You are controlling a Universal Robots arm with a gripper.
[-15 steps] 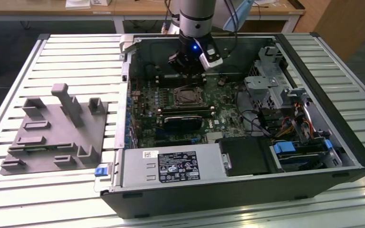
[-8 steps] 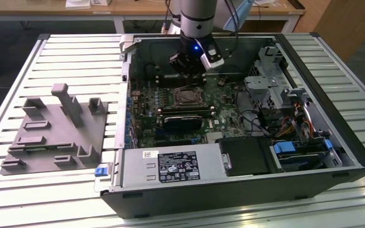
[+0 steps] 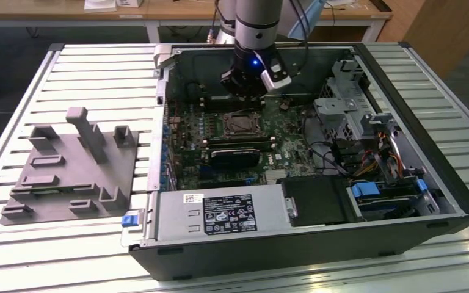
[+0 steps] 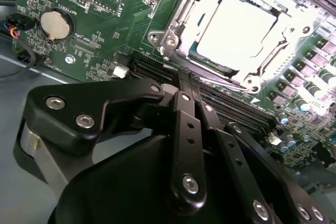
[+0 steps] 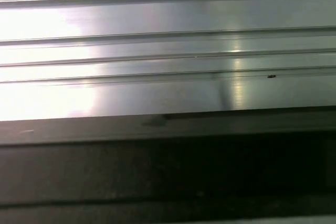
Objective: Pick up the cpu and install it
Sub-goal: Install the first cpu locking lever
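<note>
An open desktop computer case (image 3: 316, 183) lies on its side on a bench (image 3: 96, 79) of ribbed silver metal slats, its green motherboard (image 3: 218, 146) facing up. A single robot arm (image 3: 258, 21) reaches down from the far side into the case, and its black end effector (image 3: 245, 91) hangs just above the board, beside the processor socket (image 3: 240, 124) and a little toward the back wall of the case. In the second wrist view the end effector's (image 4: 186, 90) dark linkage bars run close together toward the socket (image 4: 236, 30), their tips drawn in against each other with nothing held between them, so it reads as closed and empty. The cpu (image 4: 236, 31) sits inside the socket's metal frame, its shiny silver top glaring white under the light, lying flat and clear of the end effector. Just beside the socket run black memory slots (image 4: 231, 111), and a round silver coin battery (image 4: 55, 24) sits on the board farther off. In the exterior view, a grey plastic fixture block (image 3: 68, 171) with several upright posts rests on the bench to the exterior view's left of the case, well apart from the arm. The first wrist view shows the bench's pale metal slats (image 5: 168, 51) and a dark edge of the case (image 5: 168, 171).
</note>
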